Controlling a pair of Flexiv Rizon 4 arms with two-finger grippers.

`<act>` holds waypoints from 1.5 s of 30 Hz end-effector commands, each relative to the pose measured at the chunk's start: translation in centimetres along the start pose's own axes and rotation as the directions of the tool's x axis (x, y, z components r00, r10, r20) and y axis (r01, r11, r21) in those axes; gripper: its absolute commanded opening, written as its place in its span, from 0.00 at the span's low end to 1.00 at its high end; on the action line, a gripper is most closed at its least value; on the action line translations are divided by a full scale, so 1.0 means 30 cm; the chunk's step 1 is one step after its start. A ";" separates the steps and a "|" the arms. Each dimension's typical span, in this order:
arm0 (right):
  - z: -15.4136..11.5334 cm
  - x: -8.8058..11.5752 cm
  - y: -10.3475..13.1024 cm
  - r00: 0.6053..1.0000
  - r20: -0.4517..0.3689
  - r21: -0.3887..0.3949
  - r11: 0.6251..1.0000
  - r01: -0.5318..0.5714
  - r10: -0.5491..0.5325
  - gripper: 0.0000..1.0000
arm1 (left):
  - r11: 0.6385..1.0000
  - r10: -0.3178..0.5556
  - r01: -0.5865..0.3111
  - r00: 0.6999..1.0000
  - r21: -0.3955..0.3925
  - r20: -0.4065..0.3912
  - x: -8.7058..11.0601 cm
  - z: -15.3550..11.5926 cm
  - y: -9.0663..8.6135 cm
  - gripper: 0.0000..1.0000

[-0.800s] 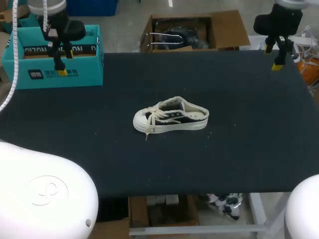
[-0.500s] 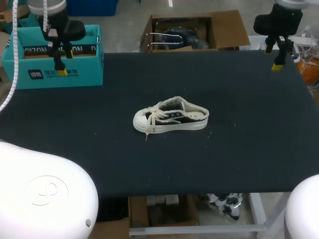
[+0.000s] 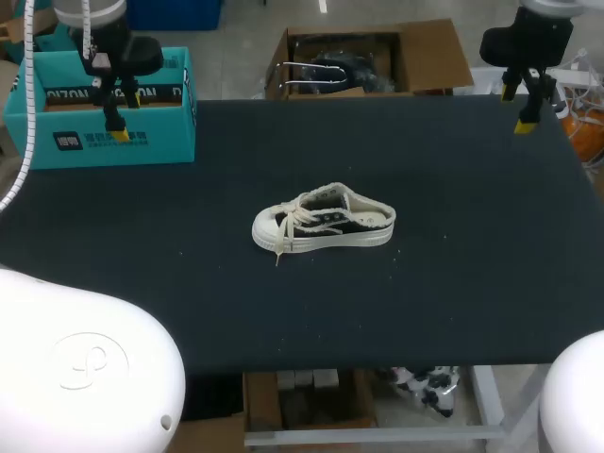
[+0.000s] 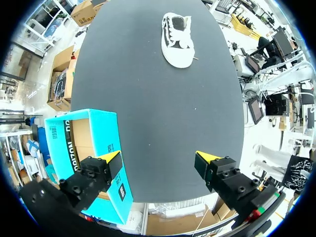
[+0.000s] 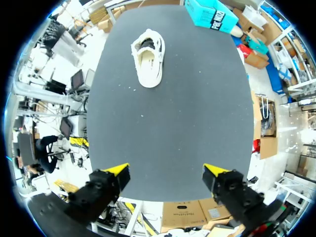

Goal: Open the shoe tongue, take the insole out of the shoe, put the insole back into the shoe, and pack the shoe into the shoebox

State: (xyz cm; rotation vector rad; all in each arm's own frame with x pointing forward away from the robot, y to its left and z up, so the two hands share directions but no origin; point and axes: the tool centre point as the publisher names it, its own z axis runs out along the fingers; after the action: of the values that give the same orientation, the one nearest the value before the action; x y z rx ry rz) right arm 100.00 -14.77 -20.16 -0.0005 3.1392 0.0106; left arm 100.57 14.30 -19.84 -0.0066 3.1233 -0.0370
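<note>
A black and cream low shoe (image 3: 324,224) with loose cream laces lies on its sole in the middle of the black table, toe toward my left side. It shows far ahead of both grippers as the shoe (image 4: 177,39) and the shoe (image 5: 148,63). The teal shoebox (image 3: 102,109) stands open at the table's far left corner. My left gripper (image 3: 117,129) hangs open above the box's front wall; in its own view the shoebox (image 4: 84,158) lies beside one finger of the left gripper (image 4: 159,163). My right gripper (image 3: 522,107) hangs open high over the far right corner, seen as the right gripper (image 5: 166,173) with nothing between its fingers.
The black table (image 3: 453,283) spreads bare around the shoe on all sides. Small pale specks lie on the cloth near the shoe. The teal shoebox (image 5: 212,14) marks the far corner in the right wrist view.
My left gripper has hardly moved over the shoebox. The shoe and the right arm have not moved.
</note>
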 end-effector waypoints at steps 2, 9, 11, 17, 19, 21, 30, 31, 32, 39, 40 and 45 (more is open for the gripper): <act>0.046 0.031 0.036 1.000 -0.005 -0.098 0.995 -0.028 0.028 1.00 | 0.997 -0.062 0.062 0.998 0.035 -0.008 -0.002 0.020 -0.030 1.00; 0.178 0.102 0.127 0.996 -0.017 -0.236 0.968 -0.085 0.083 1.00 | 0.929 -0.366 0.370 0.924 0.023 -0.108 0.028 0.056 -0.126 1.00; 0.205 0.118 0.153 0.996 -0.014 -0.292 0.952 -0.089 0.088 1.00 | 0.895 -0.442 0.447 0.888 0.009 -0.128 0.043 0.066 -0.150 1.00; 0.294 0.139 0.257 0.995 -0.025 -0.383 0.918 -0.097 0.095 1.00 | 0.807 -0.578 0.590 0.795 0.018 -0.184 0.085 0.110 -0.223 1.00; 0.313 0.144 0.289 0.996 -0.030 -0.429 0.899 -0.089 0.085 1.00 | 0.755 -0.646 0.656 0.747 0.014 -0.155 0.094 0.122 -0.248 1.00; 0.331 0.144 0.322 0.996 -0.059 -0.478 0.874 -0.090 0.070 1.00 | 0.726 -0.675 0.686 0.725 0.050 -0.137 0.095 0.124 -0.274 1.00; 0.338 0.134 0.346 0.995 -0.077 -0.484 0.870 -0.097 0.068 1.00 | 0.726 -0.675 0.686 0.725 0.050 -0.137 0.095 0.124 -0.274 1.00; 0.338 0.134 0.346 0.995 -0.077 -0.484 0.870 -0.097 0.068 1.00 | 0.726 -0.675 0.686 0.725 0.050 -0.137 0.095 0.124 -0.274 1.00; 0.338 0.134 0.346 0.995 -0.077 -0.484 0.870 -0.097 0.068 1.00 | 0.726 -0.675 0.686 0.725 0.050 -0.137 0.095 0.124 -0.274 1.00; 0.355 0.146 0.369 0.995 -0.059 -0.490 0.866 -0.098 0.079 1.00 | 0.653 -0.755 0.757 0.651 -0.006 -0.085 0.127 0.115 -0.343 1.00; 0.369 0.150 0.380 0.994 -0.057 -0.492 0.863 -0.112 0.097 1.00 | 0.635 -0.772 0.773 0.632 -0.021 -0.076 0.138 0.118 -0.367 1.00; 0.454 0.169 0.440 0.992 -0.048 -0.557 0.821 -0.124 0.117 1.00 | 0.408 -0.913 0.905 0.406 -0.120 -0.041 0.151 0.141 -0.484 1.00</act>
State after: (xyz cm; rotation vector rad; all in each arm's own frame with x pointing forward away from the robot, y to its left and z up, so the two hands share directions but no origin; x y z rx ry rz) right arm 95.65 -1.87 -31.47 0.1701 3.0543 0.9033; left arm 96.03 1.92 -23.44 -1.5168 2.8728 -0.1183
